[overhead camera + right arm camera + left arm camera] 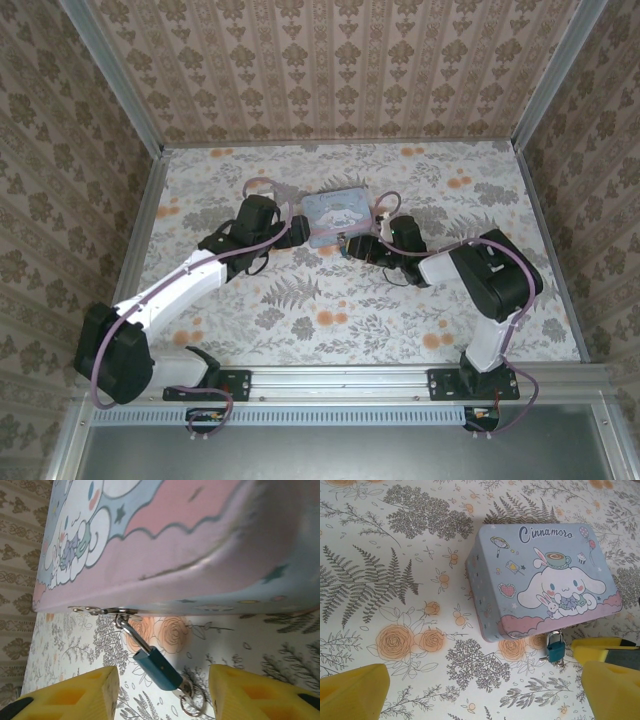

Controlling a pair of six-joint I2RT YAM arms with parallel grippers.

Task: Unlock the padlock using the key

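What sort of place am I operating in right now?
Probably a staged robot test booth, not a real room: wallpapered panel walls in metal framing, a floral-covered tabletop, and a mounting rail at its near edge.

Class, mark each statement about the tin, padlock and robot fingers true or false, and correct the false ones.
1. The padlock hangs from the clasp of the tin. True.
2. The padlock is red. False: it is teal.
3. The right fingers flank the padlock. True.
4. The tin's lid stands open. False: it is shut.
5. The left fingers grip the tin. False: they are open, holding nothing.
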